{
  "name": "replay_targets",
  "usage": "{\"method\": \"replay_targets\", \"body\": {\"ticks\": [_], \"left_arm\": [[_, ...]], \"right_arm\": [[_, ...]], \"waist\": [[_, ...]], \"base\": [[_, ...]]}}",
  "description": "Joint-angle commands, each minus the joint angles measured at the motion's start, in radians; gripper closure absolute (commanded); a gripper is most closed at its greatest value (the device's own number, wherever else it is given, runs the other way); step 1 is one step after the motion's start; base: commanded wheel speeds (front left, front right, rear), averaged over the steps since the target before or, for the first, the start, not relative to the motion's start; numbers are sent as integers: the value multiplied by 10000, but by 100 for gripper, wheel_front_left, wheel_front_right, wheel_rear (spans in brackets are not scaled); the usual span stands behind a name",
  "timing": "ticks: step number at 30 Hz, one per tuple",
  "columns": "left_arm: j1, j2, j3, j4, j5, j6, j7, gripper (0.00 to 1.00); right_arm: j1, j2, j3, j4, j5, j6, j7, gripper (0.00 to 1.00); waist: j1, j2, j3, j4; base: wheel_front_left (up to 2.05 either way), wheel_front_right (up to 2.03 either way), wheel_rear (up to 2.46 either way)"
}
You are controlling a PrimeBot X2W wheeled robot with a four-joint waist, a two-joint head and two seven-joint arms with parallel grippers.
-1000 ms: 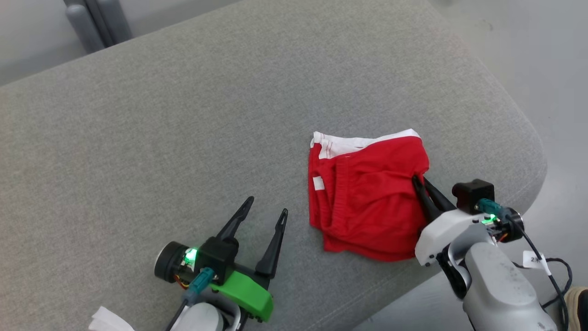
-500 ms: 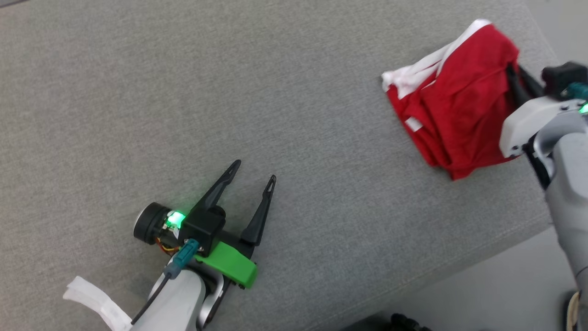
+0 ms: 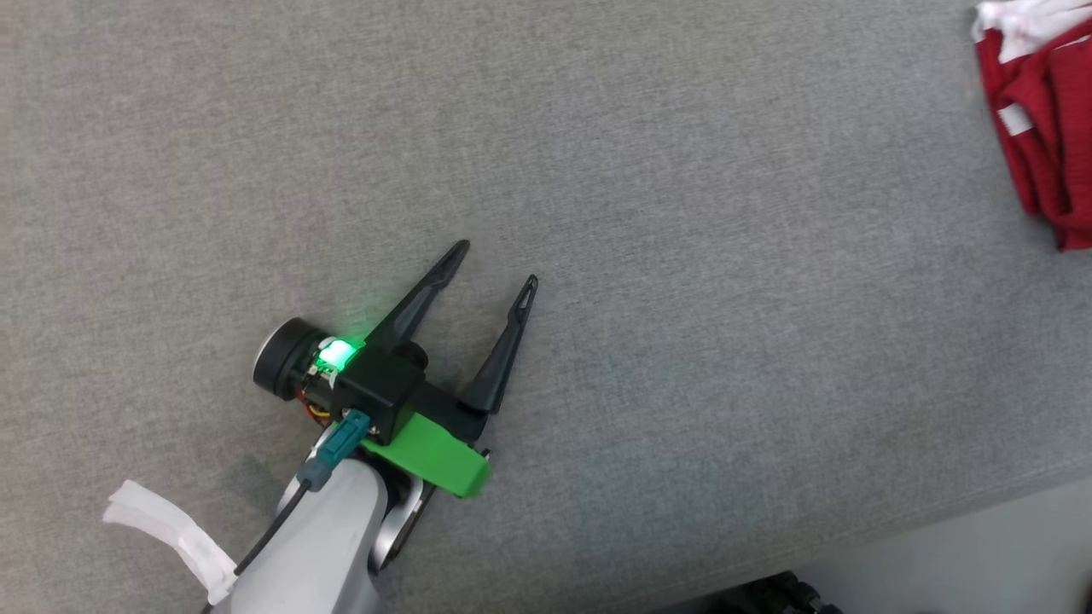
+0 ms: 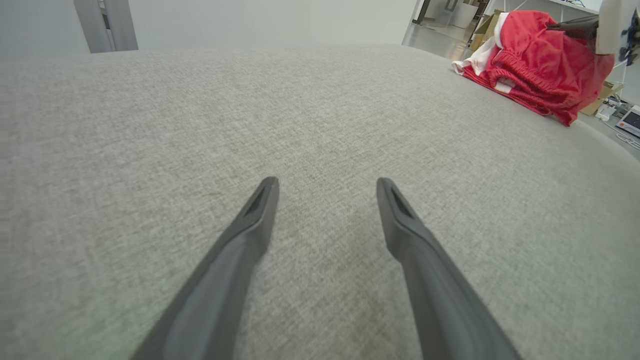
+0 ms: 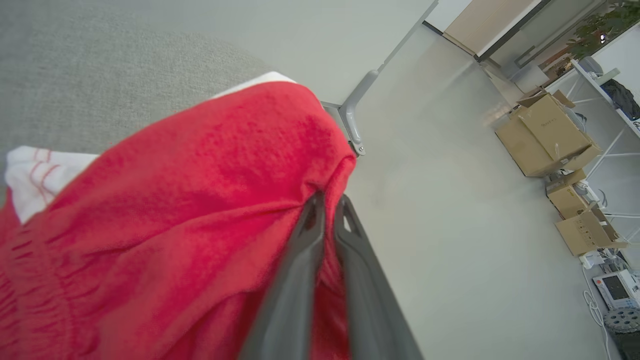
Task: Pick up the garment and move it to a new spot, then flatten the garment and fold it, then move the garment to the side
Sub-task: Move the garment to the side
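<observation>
The garment (image 3: pixel 1045 128) is a pair of red shorts with white trim, bunched at the top right edge of the head view. In the right wrist view my right gripper (image 5: pixel 331 200) is shut on a fold at the edge of the garment (image 5: pixel 175 225), pulling the cloth up into a peak. The left wrist view shows the garment (image 4: pixel 535 65) far off at the upper right, with the right gripper (image 4: pixel 575 27) at its top. My left gripper (image 3: pixel 496 264) rests low over the grey cushion, open and holding nothing, as its wrist view (image 4: pixel 326 182) confirms.
The grey upholstered surface (image 3: pixel 682 256) spreads wide around the left gripper. Its front edge runs across the lower right, with floor (image 3: pixel 981 546) beyond. Cardboard boxes (image 5: pixel 550 135) and a metal leg (image 5: pixel 355 115) stand on the floor past the garment.
The right gripper has carried the garment to the top right edge and the right arm left the picture. The left gripper stays open in about the same pose.
</observation>
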Motion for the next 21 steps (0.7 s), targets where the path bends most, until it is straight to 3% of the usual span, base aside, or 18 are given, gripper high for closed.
{"method": "replay_targets", "body": {"ticks": [1, 6, 9, 12, 21], "left_arm": [[79, 269, 228, 387, -43, 27, 46, 0], [240, 81, 460, 439, 11, 27, 45, 0], [408, -87, 689, 471, 104, 27, 37, 0], [542, -223, 978, 543, 141, 25, 34, 0], [1288, -678, 2715, 906, 337, 78, 27, 0]], "right_arm": [[197, 81, -404, -246, -279, -19, 2, 3], [467, 804, -1568, -1177, -1095, -19, -236, 0], [551, 1372, -1681, -1607, -1284, -19, -643, 0], [562, 1866, -1381, -1925, -1127, -19, -957, 0], [1586, 3275, 820, -3413, 570, -19, -1155, 0]], "waist": [[0, -1, 38, 100], [0, -1, -331, 71], [0, -1, -738, 88], [0, -1, -1116, 120], [0, -1, -2473, 477]], "base": [[0, 0, 0], [0, 0, 0], [0, 0, 0], [0, 0, 0], [0, 0, 0]]}}
